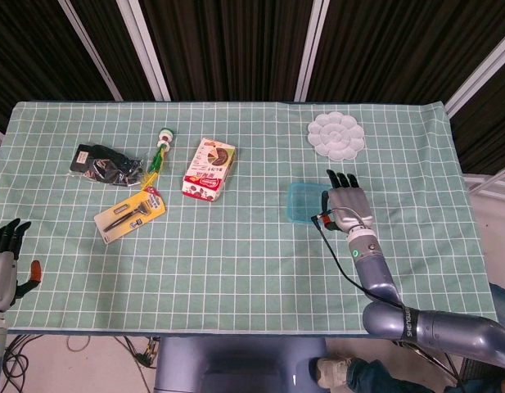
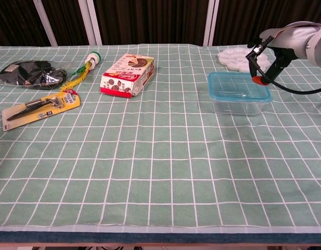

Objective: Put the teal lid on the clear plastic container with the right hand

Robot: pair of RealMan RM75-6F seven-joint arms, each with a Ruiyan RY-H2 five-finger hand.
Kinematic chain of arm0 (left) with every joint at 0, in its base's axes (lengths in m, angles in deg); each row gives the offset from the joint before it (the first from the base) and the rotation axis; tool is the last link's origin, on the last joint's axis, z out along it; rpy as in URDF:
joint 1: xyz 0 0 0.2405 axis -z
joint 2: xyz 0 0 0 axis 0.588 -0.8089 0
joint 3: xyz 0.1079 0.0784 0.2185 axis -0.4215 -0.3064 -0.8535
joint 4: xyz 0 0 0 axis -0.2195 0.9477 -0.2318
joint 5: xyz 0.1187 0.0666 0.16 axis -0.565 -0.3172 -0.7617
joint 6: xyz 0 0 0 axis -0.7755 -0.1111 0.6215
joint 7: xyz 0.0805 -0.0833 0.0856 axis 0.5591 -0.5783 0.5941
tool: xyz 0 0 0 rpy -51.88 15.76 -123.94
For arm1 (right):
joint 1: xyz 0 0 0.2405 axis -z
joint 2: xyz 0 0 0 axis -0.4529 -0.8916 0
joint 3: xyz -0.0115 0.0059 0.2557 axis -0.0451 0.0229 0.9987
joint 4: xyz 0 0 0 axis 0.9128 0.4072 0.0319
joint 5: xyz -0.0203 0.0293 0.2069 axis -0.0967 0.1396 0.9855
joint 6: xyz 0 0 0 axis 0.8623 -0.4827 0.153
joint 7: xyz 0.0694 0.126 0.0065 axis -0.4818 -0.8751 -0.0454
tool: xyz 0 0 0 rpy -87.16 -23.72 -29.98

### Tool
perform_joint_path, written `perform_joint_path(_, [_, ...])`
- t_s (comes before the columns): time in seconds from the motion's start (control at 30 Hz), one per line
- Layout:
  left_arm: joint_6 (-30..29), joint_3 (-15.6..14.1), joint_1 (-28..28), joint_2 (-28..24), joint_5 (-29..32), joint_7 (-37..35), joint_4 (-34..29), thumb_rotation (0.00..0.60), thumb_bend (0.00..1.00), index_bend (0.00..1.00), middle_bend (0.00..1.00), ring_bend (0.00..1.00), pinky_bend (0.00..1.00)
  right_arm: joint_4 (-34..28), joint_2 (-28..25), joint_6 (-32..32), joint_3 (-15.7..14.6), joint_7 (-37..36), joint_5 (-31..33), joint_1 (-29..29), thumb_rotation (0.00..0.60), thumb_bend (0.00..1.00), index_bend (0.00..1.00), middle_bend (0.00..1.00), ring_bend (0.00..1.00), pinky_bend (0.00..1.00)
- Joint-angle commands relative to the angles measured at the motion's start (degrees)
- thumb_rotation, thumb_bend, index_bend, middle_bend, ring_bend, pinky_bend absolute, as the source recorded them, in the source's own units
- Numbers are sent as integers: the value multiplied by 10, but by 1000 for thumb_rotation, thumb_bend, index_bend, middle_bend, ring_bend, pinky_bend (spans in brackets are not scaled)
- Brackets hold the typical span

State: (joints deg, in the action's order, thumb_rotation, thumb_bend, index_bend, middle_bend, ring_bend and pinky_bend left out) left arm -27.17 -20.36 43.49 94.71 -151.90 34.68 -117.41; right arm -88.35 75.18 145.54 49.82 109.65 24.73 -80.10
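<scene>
I look down on one table covered by a green cloth [image 1: 236, 254] with a white grid. One clear plastic container [image 2: 238, 100] stands right of centre, and one teal lid [image 1: 304, 203] sits flat on top of it, its rim lined up with the container walls.

My right hand [image 1: 349, 205] hovers just to the right of the container, palm down, fingers bent toward the thumb, pointing to the far side. It holds nothing and is not touching the lid. In the chest view the same hand [image 2: 268, 57] hangs above the container's far right corner, one orange-tipped finger pointing down beside the lid's edge.

My left hand [image 1: 6, 255] sits off the near left corner of the table, higher than the cloth. Its dark fingers point up and look loosely apart, with nothing in them.

Five other things lie on the cloth. At far right, one white flower-shaped palette [image 1: 336, 135] sits beyond the container. Near the middle, one red and white snack box [image 1: 209, 169] lies flat. To its left, one green-handled tool [image 1: 158, 153] lies pointing far to near. Just near of that lies one yellow carded razor pack [image 1: 129, 214]. At far left lies one black crinkled bag [image 1: 105, 164], touching the tool's near end.
</scene>
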Motion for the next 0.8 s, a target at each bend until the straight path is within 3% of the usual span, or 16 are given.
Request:
perform_joint_path(0.03, [0,0,0,1,1,1,1,600,542,85,0,0,0,8,4,-6,-2,-6,-6,5,600,455,573,31,0,0])
perform_joint_path(0.8, [1,3,3,5,12,10,5,600,542,85,0,0,0,83,38,-56,-16,-25,-17,22,600,454,602,31,0,0])
